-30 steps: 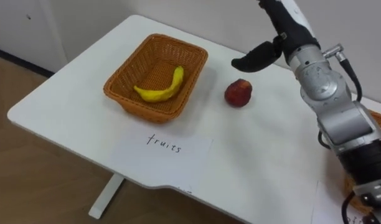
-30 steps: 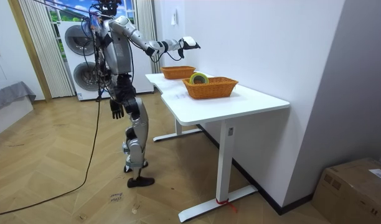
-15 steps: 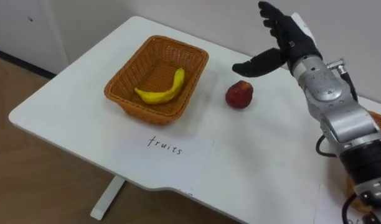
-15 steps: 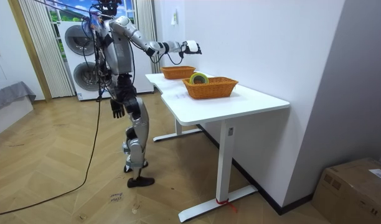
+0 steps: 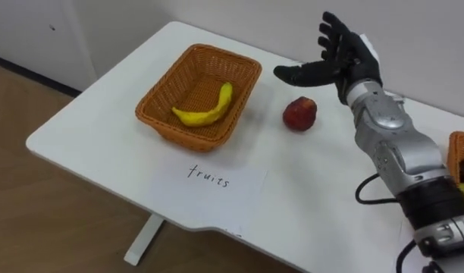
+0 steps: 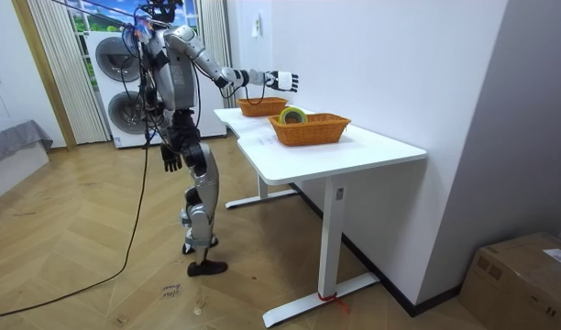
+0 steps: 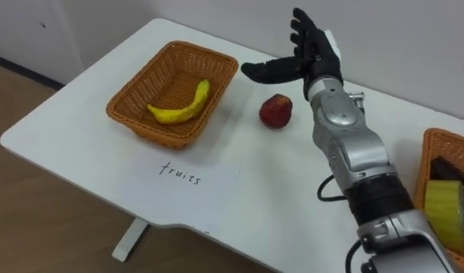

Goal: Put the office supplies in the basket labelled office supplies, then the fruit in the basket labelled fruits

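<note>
Fronting basket [image 5: 188,135]: handwritten "fruits" label [image 5: 211,175]

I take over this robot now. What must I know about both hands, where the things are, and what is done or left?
Right hand: open, empty, raised over the table near the apple, not touching it.
Left hand: hangs at the robot's side.
Done: banana lies in the fruit basket.
Left: apple sits on the table to that basket's right.
Office basket holds a yellow tape roll.
</note>
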`<state>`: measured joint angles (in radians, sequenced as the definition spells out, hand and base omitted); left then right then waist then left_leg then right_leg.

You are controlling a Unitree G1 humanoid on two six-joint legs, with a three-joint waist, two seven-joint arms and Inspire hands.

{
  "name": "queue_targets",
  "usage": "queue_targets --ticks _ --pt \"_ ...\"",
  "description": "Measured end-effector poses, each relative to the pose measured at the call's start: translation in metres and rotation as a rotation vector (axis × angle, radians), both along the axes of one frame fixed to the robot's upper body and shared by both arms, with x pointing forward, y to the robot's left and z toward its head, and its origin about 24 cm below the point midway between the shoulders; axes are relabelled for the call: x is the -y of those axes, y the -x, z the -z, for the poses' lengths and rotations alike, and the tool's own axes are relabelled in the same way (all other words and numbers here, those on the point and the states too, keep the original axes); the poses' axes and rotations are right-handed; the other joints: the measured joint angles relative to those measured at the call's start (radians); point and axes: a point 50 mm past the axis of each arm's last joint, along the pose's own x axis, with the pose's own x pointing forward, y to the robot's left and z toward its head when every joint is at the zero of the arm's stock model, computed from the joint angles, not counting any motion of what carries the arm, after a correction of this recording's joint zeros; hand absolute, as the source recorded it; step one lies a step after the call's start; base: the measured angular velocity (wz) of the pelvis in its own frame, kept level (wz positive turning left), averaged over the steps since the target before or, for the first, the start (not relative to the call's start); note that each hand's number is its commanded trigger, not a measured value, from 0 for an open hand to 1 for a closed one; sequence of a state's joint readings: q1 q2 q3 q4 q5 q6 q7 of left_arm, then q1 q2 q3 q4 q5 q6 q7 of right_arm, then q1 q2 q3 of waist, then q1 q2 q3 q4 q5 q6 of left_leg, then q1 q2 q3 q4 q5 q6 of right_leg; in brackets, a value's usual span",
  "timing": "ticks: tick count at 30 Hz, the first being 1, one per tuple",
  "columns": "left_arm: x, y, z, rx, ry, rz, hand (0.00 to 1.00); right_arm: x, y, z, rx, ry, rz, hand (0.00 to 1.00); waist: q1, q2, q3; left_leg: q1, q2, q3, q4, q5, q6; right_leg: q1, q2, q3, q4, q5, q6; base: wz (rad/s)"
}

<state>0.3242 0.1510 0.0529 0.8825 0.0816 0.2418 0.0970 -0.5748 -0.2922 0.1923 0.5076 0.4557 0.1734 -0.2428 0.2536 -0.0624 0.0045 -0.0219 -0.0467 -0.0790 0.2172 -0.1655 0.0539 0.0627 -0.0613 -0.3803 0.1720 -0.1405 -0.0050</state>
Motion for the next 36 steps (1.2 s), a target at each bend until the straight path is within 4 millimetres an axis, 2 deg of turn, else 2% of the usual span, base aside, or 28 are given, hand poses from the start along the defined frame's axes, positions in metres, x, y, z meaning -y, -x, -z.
queue_targets --ticks 2,3,6,22,36 --pt "0.002 0.0 0.001 0.001 0.009 -0.001 0.0 0.005 0.0 0.005 -0.02 -0.027 0.041 0.0 0.001 0.005 -0.0027 -0.014 -0.001 -0.003 0.005 0.001 0.001 -0.012 -0.004 -0.005 0.003 0.0 0.0 0.07" --pt "0.003 0.0 0.001 0.001 0.013 -0.001 0.0 0.006 0.0 0.007 -0.029 -0.027 0.06 0.0 0.001 0.01 0.0001 -0.02 -0.001 -0.004 0.007 0.002 0.001 -0.016 -0.003 -0.007 0.002 0.0 0.0 0.0" --pt "0.003 0.002 0.001 -0.004 0.024 -0.001 0.0 0.008 0.001 0.01 -0.041 -0.024 0.081 0.0 0.002 0.017 -0.0013 -0.034 -0.001 -0.004 0.007 0.003 0.0 -0.031 -0.001 -0.008 0.003 0.0 0.0 0.0" --pt "0.009 -0.002 0.002 0.001 0.042 0.039 0.0 0.014 0.002 0.018 -0.066 -0.018 0.142 0.0 0.004 0.017 0.0003 -0.058 0.001 -0.004 -0.003 0.004 0.0 -0.062 0.001 -0.009 -0.001 0.0 0.0 0.0" --pt "0.015 -0.014 0.003 0.025 0.064 0.085 0.0 0.018 0.0 0.027 -0.102 -0.003 0.142 0.0 0.009 0.009 0.0112 -0.095 0.0 -0.005 0.006 0.005 0.0 -0.099 -0.005 -0.02 0.003 0.0 0.0 0.0"
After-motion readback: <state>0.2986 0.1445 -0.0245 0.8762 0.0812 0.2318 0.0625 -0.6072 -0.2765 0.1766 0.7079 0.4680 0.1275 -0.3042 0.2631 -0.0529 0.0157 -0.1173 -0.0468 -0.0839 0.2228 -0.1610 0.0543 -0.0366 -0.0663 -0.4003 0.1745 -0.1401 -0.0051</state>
